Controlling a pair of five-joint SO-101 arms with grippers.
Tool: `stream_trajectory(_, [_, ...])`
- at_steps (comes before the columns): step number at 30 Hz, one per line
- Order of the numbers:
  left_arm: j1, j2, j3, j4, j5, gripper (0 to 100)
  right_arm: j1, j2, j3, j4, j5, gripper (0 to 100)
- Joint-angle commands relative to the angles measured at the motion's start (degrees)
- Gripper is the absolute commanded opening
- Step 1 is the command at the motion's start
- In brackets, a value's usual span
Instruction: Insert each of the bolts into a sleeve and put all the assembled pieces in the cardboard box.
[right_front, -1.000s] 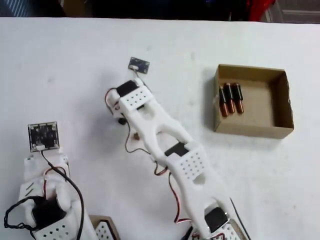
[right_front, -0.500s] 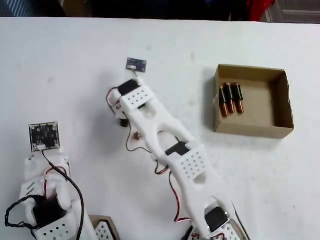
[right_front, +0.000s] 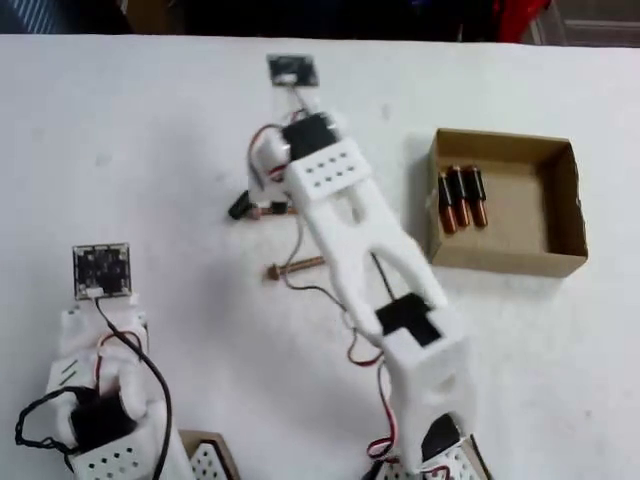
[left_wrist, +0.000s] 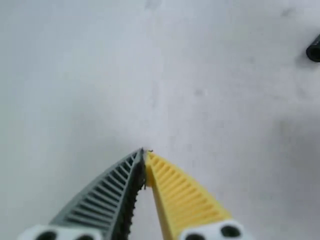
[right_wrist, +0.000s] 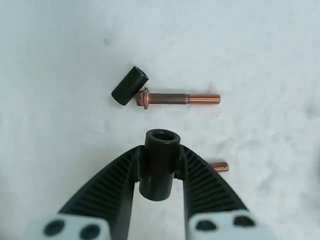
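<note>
Black sleeve (right_wrist: 160, 172) — in right gripper (right_wrist: 160, 151)

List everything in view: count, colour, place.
cardboard box: 1, brown, right side of the table.
assembled pieces: 3, copper and black, side by side inside the box.
lying sleeve: 1, black, mid-table.
held sleeve: 1, black, upright in the right gripper.
loose bolts: 2, copper, on the table; one with its head at the lying sleeve, the other nearer the arm bases.
table: 1, white.
left gripper: 1, grey and yellow, shut, empty, over bare table.
right gripper: 1, black, shut on the held sleeve.
</note>
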Motion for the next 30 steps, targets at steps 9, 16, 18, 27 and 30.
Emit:
stream_trajectory(9, [7.9, -0.4, -0.4, -1.9, -0.2, 3, 8.8, -17.7, -2.1, 8.7, 26.9, 1.7])
stream_trajectory(16, [9.4, -0.4, -0.3, -6.2, -0.1, 3, 14.0, -22.8, 7.5, 9.1, 37.1, 1.7])
stream_trajectory(18, [9.4, -0.4, -0.3, -6.9, -0.1, 3, 14.7, -25.5, 11.2, 9.0, 37.9, 1.7])
stream_trajectory(27, [9.4, -0.4, 3.4, -11.2, -0.1, 3, 14.6, -44.1, 25.6, 9.0, 38.7, 1.7])
stream_trajectory(30, [9.4, -0.4, 3.4, -11.0, -0.1, 3, 14.7, -50.2, 34.2, 6.0, 38.8, 1.7])
